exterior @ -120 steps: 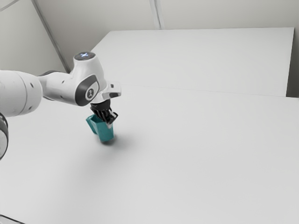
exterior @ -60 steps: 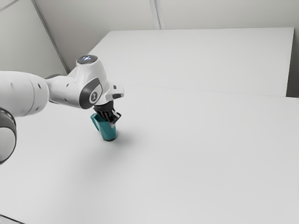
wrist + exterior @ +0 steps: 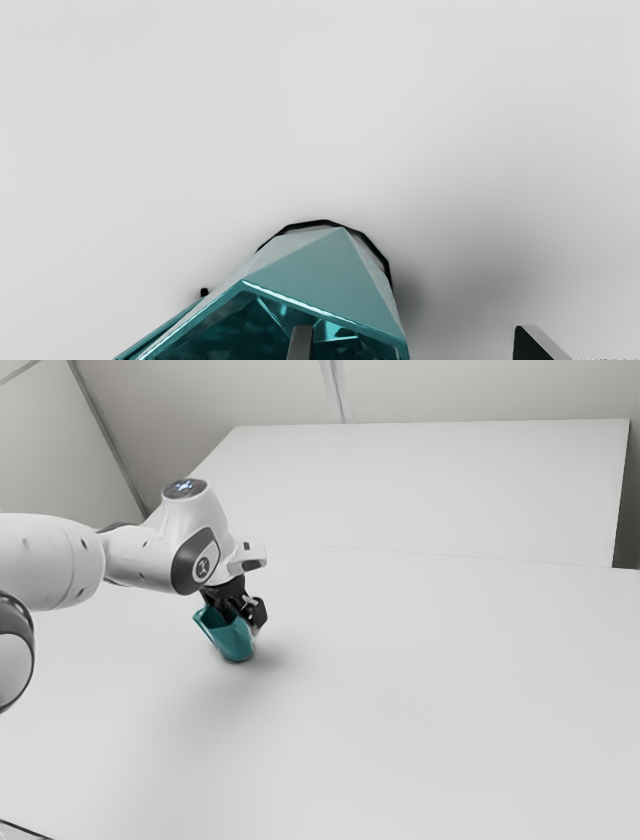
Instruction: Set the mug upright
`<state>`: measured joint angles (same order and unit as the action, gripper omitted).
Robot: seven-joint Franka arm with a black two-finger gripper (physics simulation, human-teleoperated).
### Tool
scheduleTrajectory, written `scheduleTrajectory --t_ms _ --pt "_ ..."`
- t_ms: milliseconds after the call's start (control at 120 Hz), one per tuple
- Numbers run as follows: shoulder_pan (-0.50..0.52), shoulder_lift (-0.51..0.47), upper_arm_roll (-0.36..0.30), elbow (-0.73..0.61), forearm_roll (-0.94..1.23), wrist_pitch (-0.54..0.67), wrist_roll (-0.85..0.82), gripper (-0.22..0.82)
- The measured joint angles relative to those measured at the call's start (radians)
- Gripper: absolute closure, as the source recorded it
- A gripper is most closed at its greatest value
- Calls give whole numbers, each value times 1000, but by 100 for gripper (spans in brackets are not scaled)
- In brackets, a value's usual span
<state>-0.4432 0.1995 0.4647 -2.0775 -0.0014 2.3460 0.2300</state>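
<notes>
One hand [image 3: 244, 622]: released, its fingers spread wide, over the mug [image 3: 236, 644] and partly down in it.
Fingers [image 3: 300, 345]: two; one reaches into the mug's mouth, the other stands outside the wall, with a gap between it and the mug in the wrist view.
Grasp: none, the mug is not pinched from two sides; whether the inner finger touches the inside wall, I cannot tell.
Mug: one, teal and faceted, at the exterior view's left, just below the hand; it stands upright on its base, its mouth up.
Handle [image 3: 203, 624]: one, on the side of the mug toward the exterior view's left.
Base edge [image 3: 325, 222]: one dark line round the bottom of the mug.
Arm [image 3: 140, 556]: one, white with dark joints, coming in from the exterior view's left and bending down to the hand.
Table: white and broad, with a soft shadow [image 3: 278, 659] beside the mug toward the exterior view's right.
Wall [image 3: 480, 385]: pale, at the far side.
</notes>
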Motion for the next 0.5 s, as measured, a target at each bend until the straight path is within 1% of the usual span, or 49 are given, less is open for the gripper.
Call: scheduleTrajectory --t_ms 108,242,500 --pt "-5 -23 1 3 5 -8 3 11" --pt "-8 -93 2 23 23 -45 5 6" --pt "-11 -167 12 257 76 -265 7 2"
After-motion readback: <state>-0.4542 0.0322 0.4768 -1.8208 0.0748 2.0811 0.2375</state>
